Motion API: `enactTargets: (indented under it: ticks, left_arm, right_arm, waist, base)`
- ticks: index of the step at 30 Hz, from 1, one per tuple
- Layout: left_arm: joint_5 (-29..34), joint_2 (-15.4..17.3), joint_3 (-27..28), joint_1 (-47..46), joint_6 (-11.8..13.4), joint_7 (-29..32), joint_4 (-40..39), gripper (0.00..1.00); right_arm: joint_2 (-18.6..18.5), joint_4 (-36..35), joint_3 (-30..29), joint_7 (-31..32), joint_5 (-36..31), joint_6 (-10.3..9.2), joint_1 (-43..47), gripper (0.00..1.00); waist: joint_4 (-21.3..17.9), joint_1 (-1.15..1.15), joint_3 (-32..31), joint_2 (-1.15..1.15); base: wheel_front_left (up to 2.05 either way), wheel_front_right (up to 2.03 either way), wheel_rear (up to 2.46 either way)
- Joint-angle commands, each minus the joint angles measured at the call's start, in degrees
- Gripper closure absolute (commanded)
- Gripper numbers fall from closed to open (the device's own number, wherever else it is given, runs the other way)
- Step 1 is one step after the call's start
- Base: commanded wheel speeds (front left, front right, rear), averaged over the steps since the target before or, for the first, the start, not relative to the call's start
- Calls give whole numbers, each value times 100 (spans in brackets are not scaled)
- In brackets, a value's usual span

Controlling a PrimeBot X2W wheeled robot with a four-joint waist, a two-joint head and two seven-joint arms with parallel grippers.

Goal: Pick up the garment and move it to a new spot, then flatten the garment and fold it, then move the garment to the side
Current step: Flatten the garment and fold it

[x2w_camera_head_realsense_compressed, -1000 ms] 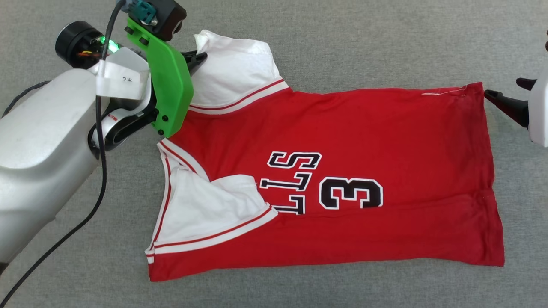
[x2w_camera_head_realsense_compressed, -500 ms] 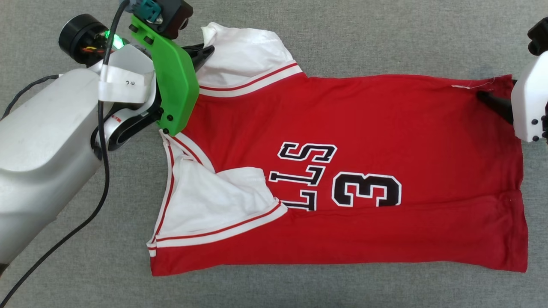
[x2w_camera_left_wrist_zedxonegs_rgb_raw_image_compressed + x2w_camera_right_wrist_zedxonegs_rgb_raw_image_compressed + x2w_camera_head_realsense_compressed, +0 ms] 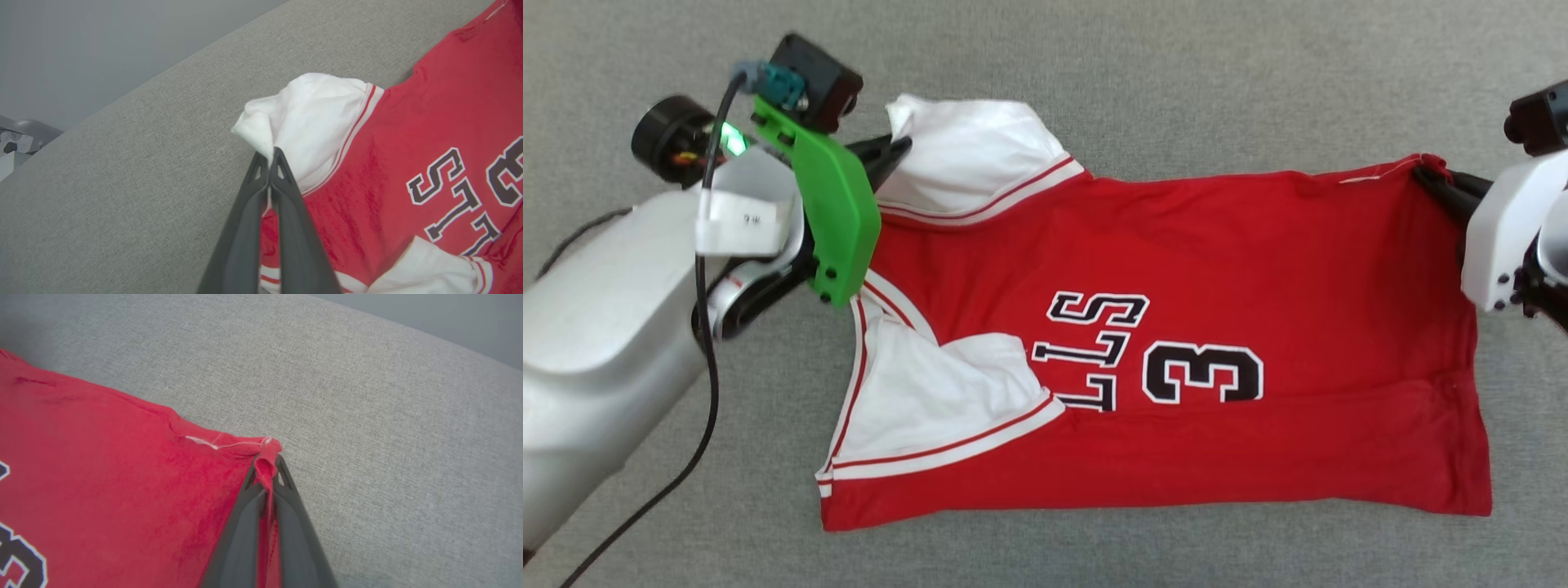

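The garment [image 3: 1217, 269], a red jersey with white sleeves and a black number 3, lies spread across the grey fabric surface, collar end to the left. My left gripper [image 3: 900, 147] is shut on the far white sleeve [image 3: 314, 118], its tips [image 3: 269, 159] pinching the sleeve's edge. At the far right corner of the hem, my right gripper [image 3: 1427, 175] is shut on the red cloth, which shows bunched between the fingertips [image 3: 267, 463]. The near sleeve [image 3: 931, 392] lies folded over the jersey's front.
The grey fabric surface [image 3: 1176, 73] extends all round the jersey. A black cable [image 3: 698, 425] hangs from my left arm over the near left part. Beyond the surface's far edge stands a grey wall [image 3: 102, 41], with pale equipment [image 3: 16, 143] at the left.
My right gripper has closed on the hem's far right corner, which it approached open. The left gripper kept its hold on the sleeve. The camera has shifted a little.
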Motion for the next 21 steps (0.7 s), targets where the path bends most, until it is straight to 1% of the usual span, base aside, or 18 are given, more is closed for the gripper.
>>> enactTargets:
  ticks: [1, 5, 13, 17, 21]
  left_arm:
    - [-88, 110, -14, 230, 71, -82, -94, 100]
    - [-147, 345, -95, 736, 250, -223, -425, 100]
    - [-357, 824, -293, 1839, 691, -468, -1076, 100]
    - [-498, 926, -403, 2330, 865, -594, -1270, 100]
    - [-652, 927, -506, 2766, 986, -738, -1278, 100]
  right_arm:
    - [-57, -66, 27, -250, -24, -4, 168, 100]
    - [-158, -225, 115, -672, -39, -4, 535, 100]
    - [-395, -605, 24, -1151, 109, -4, 1471, 100]
    - [-498, -807, -55, -1266, 182, -4, 2011, 100]
    - [-510, -915, -115, -1301, 216, -4, 2518, 100]
  waist:
    - [-43, 0, -422, 0]
    - [-61, 0, -732, 0]
    - [-66, 0, -1114, 0]
    - [-46, 0, -1197, 0]
    - [-55, 0, -1217, 0]
  base:
    - [0, 0, 0]
    - [0, 0, 0]
    - [0, 0, 0]
    - [0, 0, 0]
    - [0, 0, 0]
